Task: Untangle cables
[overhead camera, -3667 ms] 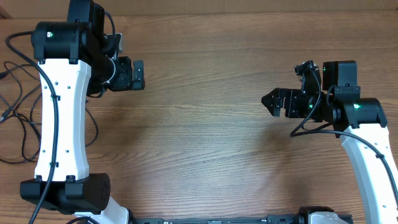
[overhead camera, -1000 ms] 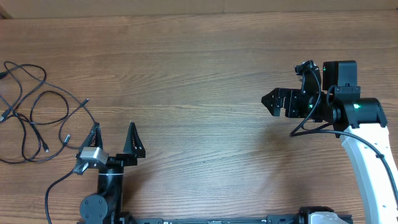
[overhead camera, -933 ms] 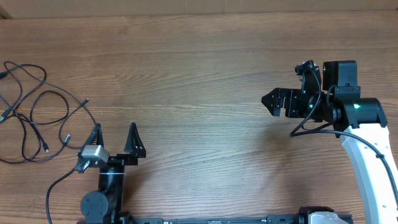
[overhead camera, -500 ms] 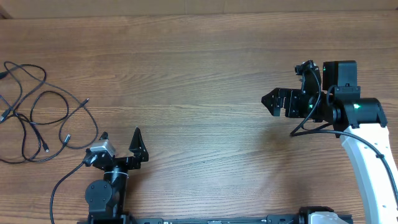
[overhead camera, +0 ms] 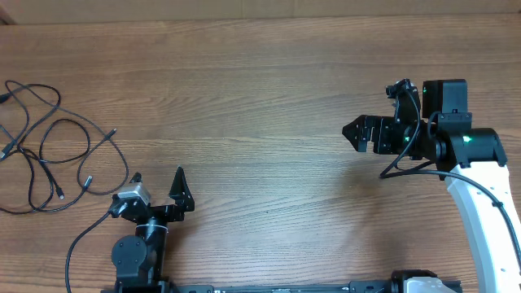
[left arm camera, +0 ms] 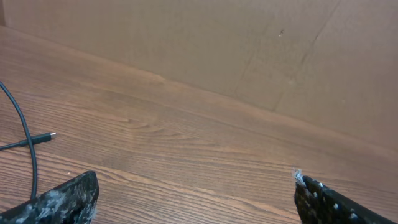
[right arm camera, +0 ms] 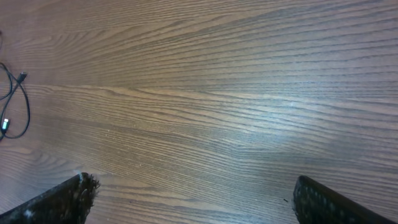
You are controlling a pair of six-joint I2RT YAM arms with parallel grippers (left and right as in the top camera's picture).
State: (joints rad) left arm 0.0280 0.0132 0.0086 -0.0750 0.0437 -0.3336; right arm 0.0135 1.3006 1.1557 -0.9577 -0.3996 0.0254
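The cables [overhead camera: 49, 155] lie in loose black loops with small plug ends at the table's far left. My left gripper [overhead camera: 158, 176] is folded back low at the front edge, right of the cables and apart from them, open with nothing between its fingers. Its wrist view shows one cable [left arm camera: 26, 146] with a metal-tipped plug at the left, and my left gripper [left arm camera: 196, 202] spread wide. My right gripper [overhead camera: 358, 132] hovers over bare wood on the right, far from the cables, open and empty. In the right wrist view a cable loop [right arm camera: 17, 102] shows at the far left, beyond my right gripper [right arm camera: 193, 199].
A brown cardboard wall [left arm camera: 261, 50] stands along the table's back edge [overhead camera: 244, 18]. The right arm's white link [overhead camera: 480, 203] runs down to the front right. The left arm's base [overhead camera: 134, 256] sits at the front edge with its own wiring beside it.
The left arm, earlier stretched over the far left beside the cables, has folded back to its base at the front; its gripper then tilted and shifted slightly right. The right arm has not moved.
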